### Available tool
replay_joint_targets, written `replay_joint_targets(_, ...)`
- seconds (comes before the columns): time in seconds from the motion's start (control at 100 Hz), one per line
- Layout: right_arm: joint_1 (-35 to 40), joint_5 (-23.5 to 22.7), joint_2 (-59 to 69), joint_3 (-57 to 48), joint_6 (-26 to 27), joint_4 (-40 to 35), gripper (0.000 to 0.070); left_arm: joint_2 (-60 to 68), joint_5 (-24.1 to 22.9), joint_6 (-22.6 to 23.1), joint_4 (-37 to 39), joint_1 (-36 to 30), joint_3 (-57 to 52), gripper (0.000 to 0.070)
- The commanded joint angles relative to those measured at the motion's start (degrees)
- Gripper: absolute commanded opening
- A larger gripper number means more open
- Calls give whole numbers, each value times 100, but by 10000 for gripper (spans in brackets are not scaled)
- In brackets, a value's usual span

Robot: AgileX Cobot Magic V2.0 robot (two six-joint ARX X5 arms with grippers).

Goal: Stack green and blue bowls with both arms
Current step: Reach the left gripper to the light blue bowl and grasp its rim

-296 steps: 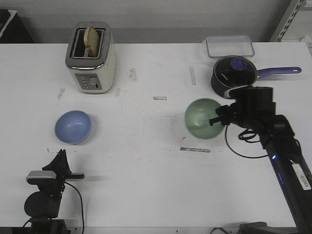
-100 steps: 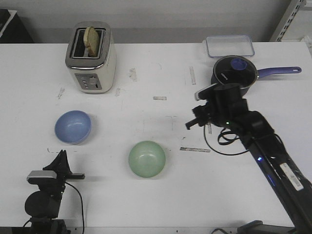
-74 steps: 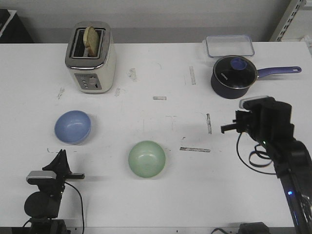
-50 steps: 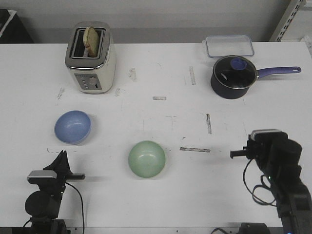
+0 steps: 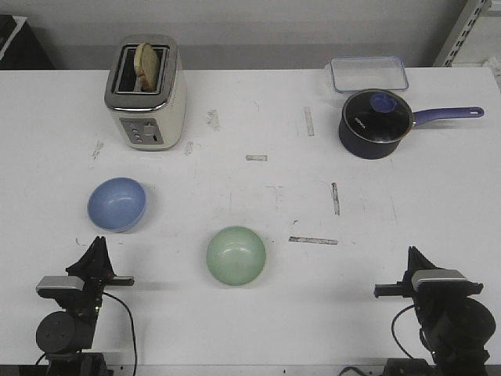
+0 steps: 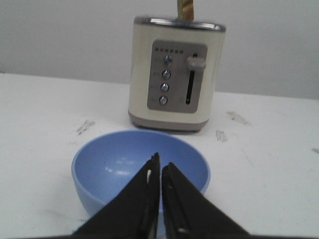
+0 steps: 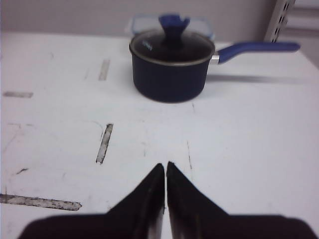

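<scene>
The pale green bowl (image 5: 236, 254) stands upright near the front middle of the table. The light blue bowl (image 5: 117, 204) stands upright at the left, and it fills the left wrist view (image 6: 109, 172) just beyond the fingertips. My left gripper (image 5: 95, 247) is shut and empty at the front left edge, a little short of the blue bowl; it also shows in the left wrist view (image 6: 160, 164). My right gripper (image 5: 411, 254) is shut and empty at the front right edge, far from both bowls; it also shows in the right wrist view (image 7: 165, 167).
A cream toaster (image 5: 146, 92) with bread stands at the back left, behind the blue bowl (image 6: 177, 77). A dark blue lidded saucepan (image 5: 376, 122) and a clear lidded container (image 5: 369, 74) stand at the back right. Tape marks (image 5: 313, 240) dot the table.
The right arm carried the green bowl from the right middle to the front centre, let it go, then drew back to the front right edge. The left arm has barely moved.
</scene>
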State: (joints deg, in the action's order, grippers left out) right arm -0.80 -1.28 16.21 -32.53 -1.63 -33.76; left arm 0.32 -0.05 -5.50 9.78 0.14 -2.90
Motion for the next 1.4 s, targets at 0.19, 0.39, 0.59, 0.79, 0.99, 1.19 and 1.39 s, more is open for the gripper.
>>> replay_joint_targets(0.19,101,-157,39,-35,79,35,0,643,-50,1128,138,0,-2299,1)
replay_joint_targets(0.39,286,-155,39,-33,79,28,0,2330,-608,1217,-129,2,-4260,100)
replay_joint_targets(0.59,321,-155,39,-33,79,28,0,3963,-621,1196,-1725,28,-5761,177)
replay_joint_targets(0.79,328,-155,39,-26,79,31,0,5154,-404,485,-2826,83,-6404,504)
replay_joint_targets(0.99,417,-151,39,-7,76,31,0,5989,494,-22,-3869,643,-6782,582)
replay_joint_targets(1.19,461,-151,39,-7,76,31,0,6822,918,138,-4839,1541,-6782,582)
replay_joint_targets(1.39,466,-151,39,-2,76,33,0,7687,918,212,-5141,1912,-6782,581)
